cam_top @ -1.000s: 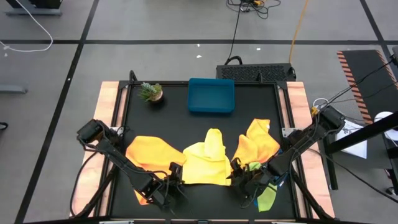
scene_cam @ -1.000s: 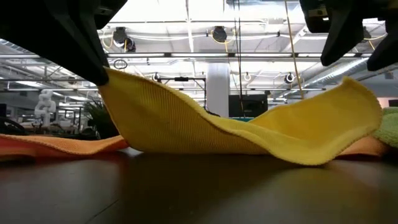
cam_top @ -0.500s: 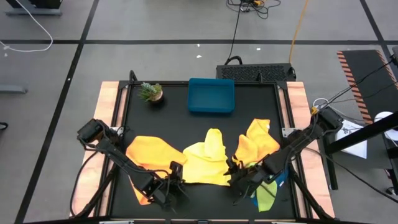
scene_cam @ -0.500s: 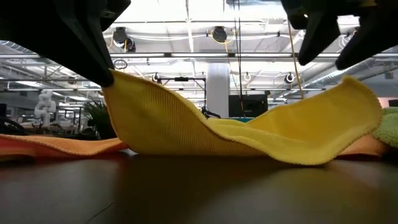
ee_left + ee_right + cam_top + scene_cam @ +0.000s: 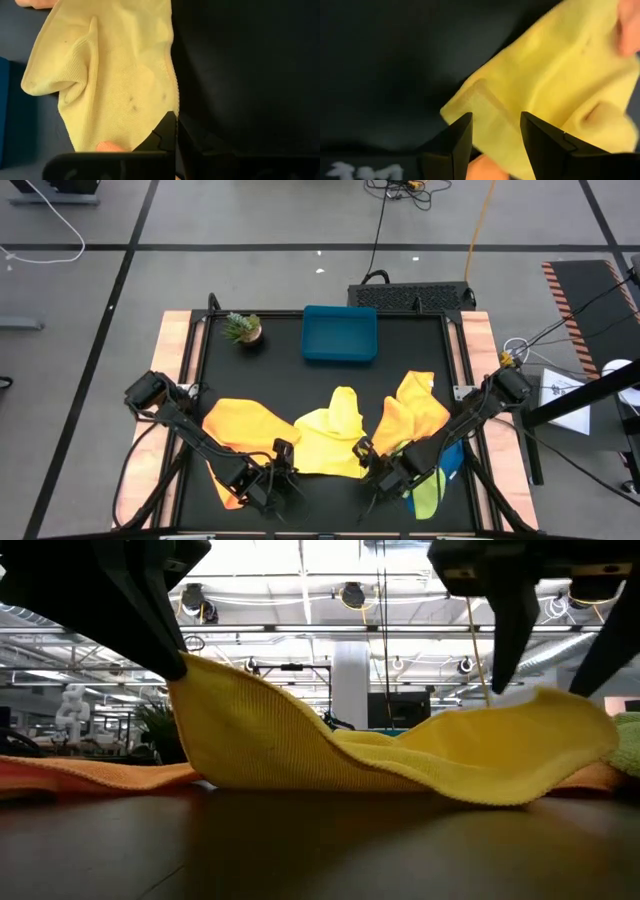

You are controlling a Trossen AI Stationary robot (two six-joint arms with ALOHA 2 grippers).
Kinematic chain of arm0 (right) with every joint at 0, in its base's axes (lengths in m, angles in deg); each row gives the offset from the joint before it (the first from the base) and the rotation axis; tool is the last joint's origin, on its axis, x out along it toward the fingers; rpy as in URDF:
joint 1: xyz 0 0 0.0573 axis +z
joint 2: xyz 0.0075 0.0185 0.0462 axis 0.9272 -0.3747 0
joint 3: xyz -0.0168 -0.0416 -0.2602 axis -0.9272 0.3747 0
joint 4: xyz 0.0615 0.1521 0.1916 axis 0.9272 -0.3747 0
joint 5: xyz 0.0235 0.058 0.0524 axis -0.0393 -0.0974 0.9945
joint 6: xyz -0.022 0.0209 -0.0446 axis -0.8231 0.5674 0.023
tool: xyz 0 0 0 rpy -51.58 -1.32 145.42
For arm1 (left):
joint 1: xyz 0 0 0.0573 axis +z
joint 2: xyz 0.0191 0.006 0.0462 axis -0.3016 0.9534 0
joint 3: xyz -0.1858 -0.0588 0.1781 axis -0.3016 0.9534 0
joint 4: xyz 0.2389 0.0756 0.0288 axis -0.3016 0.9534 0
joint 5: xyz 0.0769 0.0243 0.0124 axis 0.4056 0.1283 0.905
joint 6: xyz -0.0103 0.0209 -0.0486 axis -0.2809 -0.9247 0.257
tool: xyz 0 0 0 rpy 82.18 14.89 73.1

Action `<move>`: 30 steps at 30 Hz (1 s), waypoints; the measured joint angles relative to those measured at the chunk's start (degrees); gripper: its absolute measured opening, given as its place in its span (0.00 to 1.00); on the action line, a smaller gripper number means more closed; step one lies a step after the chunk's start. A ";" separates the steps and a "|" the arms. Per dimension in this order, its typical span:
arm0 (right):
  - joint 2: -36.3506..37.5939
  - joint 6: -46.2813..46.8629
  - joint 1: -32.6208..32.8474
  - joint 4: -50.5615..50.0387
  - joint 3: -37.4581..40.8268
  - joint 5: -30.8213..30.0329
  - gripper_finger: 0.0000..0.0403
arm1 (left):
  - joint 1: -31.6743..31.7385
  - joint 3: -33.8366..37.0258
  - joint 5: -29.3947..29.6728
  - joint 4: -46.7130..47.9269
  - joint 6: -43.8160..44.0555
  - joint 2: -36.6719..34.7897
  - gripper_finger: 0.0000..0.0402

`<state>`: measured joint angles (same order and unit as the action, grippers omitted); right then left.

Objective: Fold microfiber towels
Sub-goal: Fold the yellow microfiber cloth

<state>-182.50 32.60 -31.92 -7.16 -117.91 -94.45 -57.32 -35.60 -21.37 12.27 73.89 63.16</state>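
A yellow towel (image 5: pixel 330 442) lies crumpled at the table's near middle. One orange towel (image 5: pixel 245 428) lies to its left, another (image 5: pixel 412 412) to its right. Lime green (image 5: pixel 428 496) and blue (image 5: pixel 452 460) cloths lie at the near right. My left gripper (image 5: pixel 283 472) is shut on the yellow towel's near left corner. My right gripper (image 5: pixel 550 660) is open, its fingers standing astride and just above the towel's raised near right corner (image 5: pixel 480 107). Whether they touch it I cannot tell. My left gripper pinches the yellow towel's near left corner (image 5: pixel 167 116) between its two shut fingers, slanting down from the left. That corner (image 5: pixel 190 670) is held up off the table. The cloth slopes slack from it down to the tabletop.
A blue tray (image 5: pixel 340 333) stands at the far middle, and a small potted plant (image 5: pixel 242 328) at the far left. Bare black tabletop (image 5: pixel 330 505) lies between the grippers and the near edge.
My right gripper has moved toward the table's left, over the yellow towel's near right corner. It has tipped more steeply downward and stayed open. My left gripper has kept the lifted corner where it was.
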 joint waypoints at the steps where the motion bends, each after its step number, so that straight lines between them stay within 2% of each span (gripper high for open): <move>1: -0.12 -0.99 0.00 -0.05 -0.62 -0.78 0.40 | 0.00 0.00 0.00 -0.04 0.00 0.00 0.01; 7: -0.45 -2.47 -0.12 0.02 -2.22 -0.74 0.40 | 0.00 0.00 -0.04 -0.04 0.41 0.00 0.02; 11: -0.81 3.39 -0.11 0.33 -2.20 -0.85 0.40 | 0.00 0.00 -0.04 -0.04 0.67 0.00 0.01; 14: -0.38 7.51 0.20 2.16 -2.22 -3.26 0.40 | 0.00 0.00 -0.04 -0.04 1.27 0.02 0.02; 22: -1.26 5.26 1.75 16.55 -2.24 -3.58 0.40 | 0.00 0.00 -0.04 -0.13 1.38 0.03 0.02; 25: -2.56 7.04 1.35 12.92 -2.26 -3.96 0.40 | 0.00 0.00 -0.04 -0.31 1.57 0.04 0.02; 30: -3.96 14.61 -0.09 -2.92 -2.20 -6.99 0.38 | 0.00 0.00 -0.04 -0.34 1.81 0.04 0.02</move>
<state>-186.46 47.22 -32.01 -10.08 -120.11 -101.43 -57.32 -35.60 -21.41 11.93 75.71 63.21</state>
